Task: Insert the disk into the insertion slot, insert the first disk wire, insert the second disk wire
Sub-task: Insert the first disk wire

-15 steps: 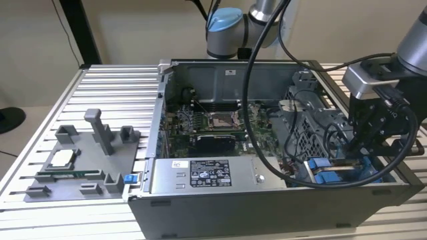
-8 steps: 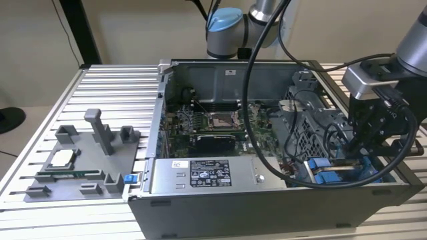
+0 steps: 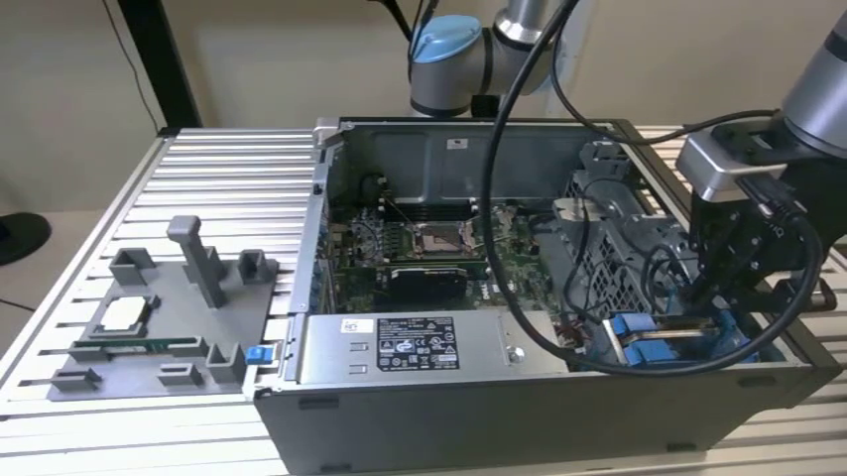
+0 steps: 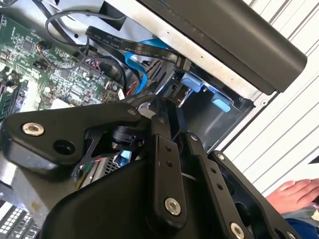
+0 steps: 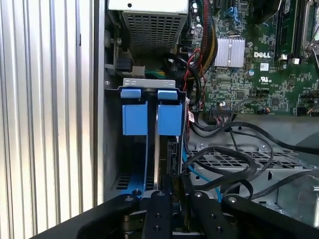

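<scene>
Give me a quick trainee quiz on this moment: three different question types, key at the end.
1. True or false: the tool is close to the blue tabs at the exterior view's right end of the computer case.
2. What sits on the table at the exterior view's left of the case? A) grey parts holder B) keyboard C) monitor
3. Fill in: in the second wrist view, a person's ____ shows beside the case.
Key: 1 true; 2 A; 3 hand.
</scene>
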You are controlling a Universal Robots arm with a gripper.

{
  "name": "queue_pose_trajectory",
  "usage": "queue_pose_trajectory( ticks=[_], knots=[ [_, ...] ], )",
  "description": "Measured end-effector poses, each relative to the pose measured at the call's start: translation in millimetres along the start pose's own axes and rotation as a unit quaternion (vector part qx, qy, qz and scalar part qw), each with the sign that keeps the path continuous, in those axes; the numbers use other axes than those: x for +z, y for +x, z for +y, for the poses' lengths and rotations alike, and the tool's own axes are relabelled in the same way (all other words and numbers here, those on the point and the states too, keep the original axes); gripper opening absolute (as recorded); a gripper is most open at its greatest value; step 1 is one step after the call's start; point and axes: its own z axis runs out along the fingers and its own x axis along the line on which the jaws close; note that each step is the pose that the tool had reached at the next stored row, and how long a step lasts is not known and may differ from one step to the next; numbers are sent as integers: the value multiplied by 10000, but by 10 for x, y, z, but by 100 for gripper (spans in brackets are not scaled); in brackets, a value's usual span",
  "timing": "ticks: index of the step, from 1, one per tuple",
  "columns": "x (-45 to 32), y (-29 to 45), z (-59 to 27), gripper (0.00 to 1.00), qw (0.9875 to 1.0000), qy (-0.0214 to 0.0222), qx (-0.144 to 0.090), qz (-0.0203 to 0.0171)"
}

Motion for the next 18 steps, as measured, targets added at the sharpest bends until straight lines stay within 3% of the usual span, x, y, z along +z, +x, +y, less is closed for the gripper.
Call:
queue_pose_trajectory(
  ticks=[4,18],
  knots=[
    [14,0,-45,0,10000,-15,-4,-2],
    [47,-4,-48,0,10000,-24,-9,0]
  ],
)
